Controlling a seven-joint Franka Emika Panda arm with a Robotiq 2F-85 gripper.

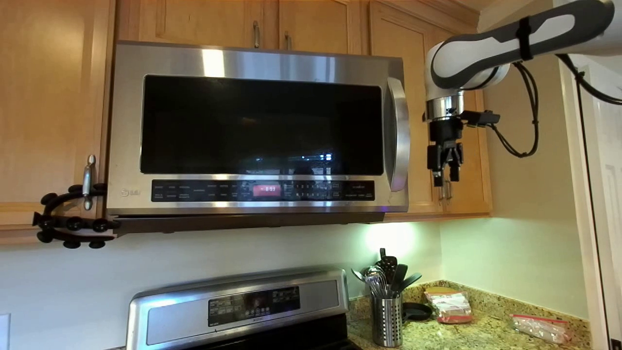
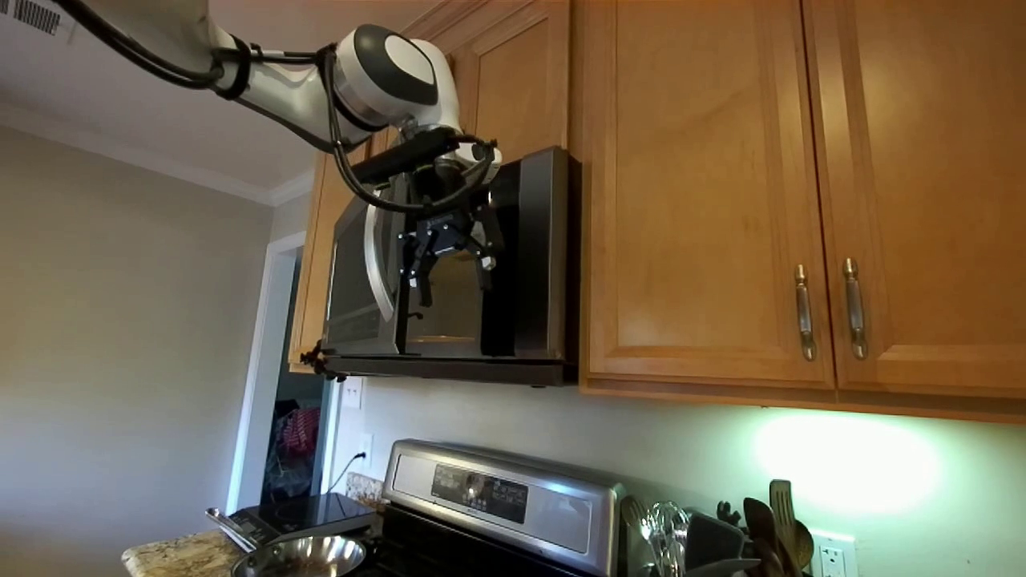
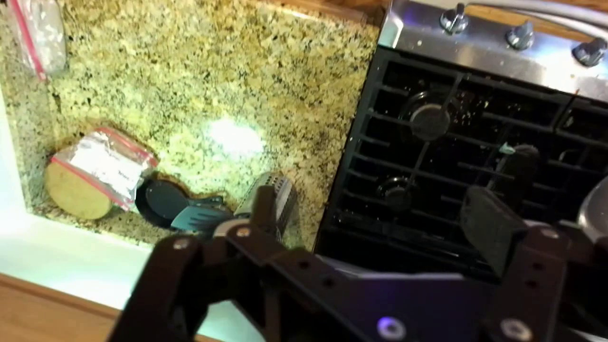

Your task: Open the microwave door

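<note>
The microwave door [image 1: 262,126] has a dark glass window, a button strip and a curved steel handle [image 1: 399,136] at its right end. In an exterior view the door [image 2: 349,280] stands partly open, its handle edge apart from the microwave's steel right front [image 2: 541,264]. The dark inside shows between them. My gripper [image 1: 446,180] points down, right of the handle and not touching it. In an exterior view the gripper [image 2: 454,290] shows across the opening. In the wrist view my gripper [image 3: 375,204] is open with nothing between its fingers. The door is out of the wrist view.
The steel stove [image 1: 320,291] stands below, its black grates [image 3: 427,161] under my gripper. A utensil holder [image 1: 387,321] and plastic bags [image 1: 449,307] are on the granite counter. Wooden cabinets [image 2: 697,200] flank the microwave. A black flexible stand [image 1: 73,223] hangs at its left. A pan [image 2: 304,557] is below.
</note>
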